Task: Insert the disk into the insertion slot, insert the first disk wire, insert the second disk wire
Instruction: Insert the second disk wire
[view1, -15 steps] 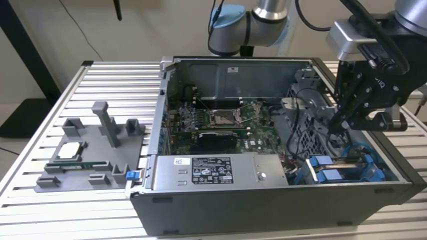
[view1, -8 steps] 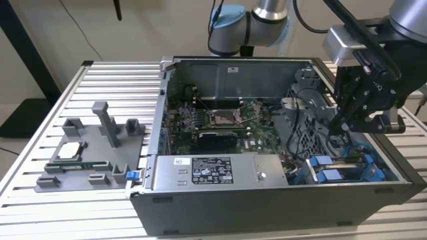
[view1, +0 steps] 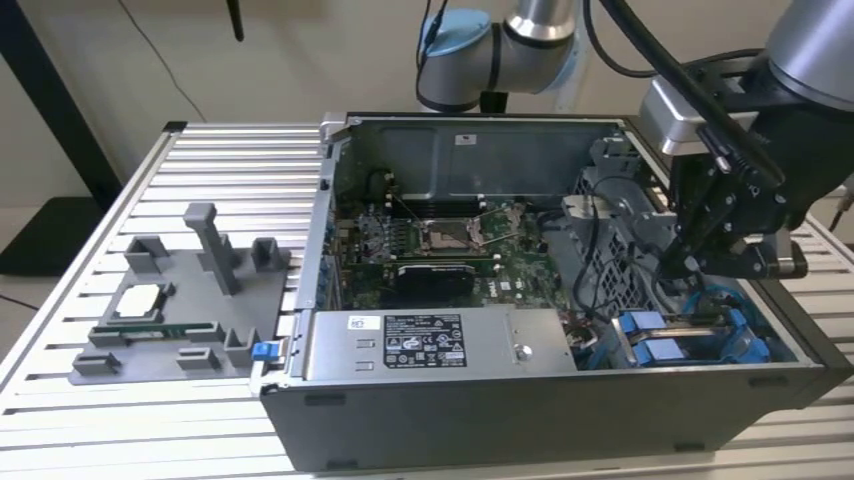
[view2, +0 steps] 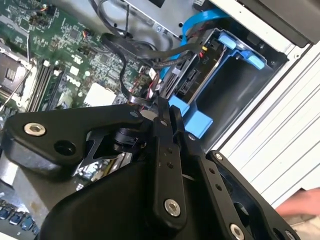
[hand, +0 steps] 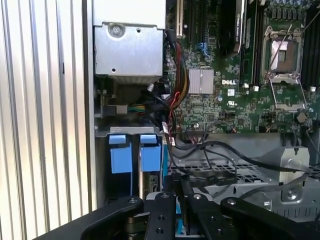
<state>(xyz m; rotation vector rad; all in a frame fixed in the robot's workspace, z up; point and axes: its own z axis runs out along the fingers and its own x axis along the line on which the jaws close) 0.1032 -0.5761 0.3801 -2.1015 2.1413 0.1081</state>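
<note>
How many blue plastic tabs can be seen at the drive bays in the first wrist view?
2. One blue tab and a second blue tab sit side by side, just beyond the gripper. Others may be hidden behind the gripper.

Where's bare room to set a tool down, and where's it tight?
Free: ribbed table at the exterior view's left, around the grey fixture. Crowded: the case corner where the end effector hangs over cables and the blue drive carriers.

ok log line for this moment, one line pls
stage: disk wiring | hand: shut, tips at the wire connector by the disk | disk: seated in insertion slot | case: open
</note>
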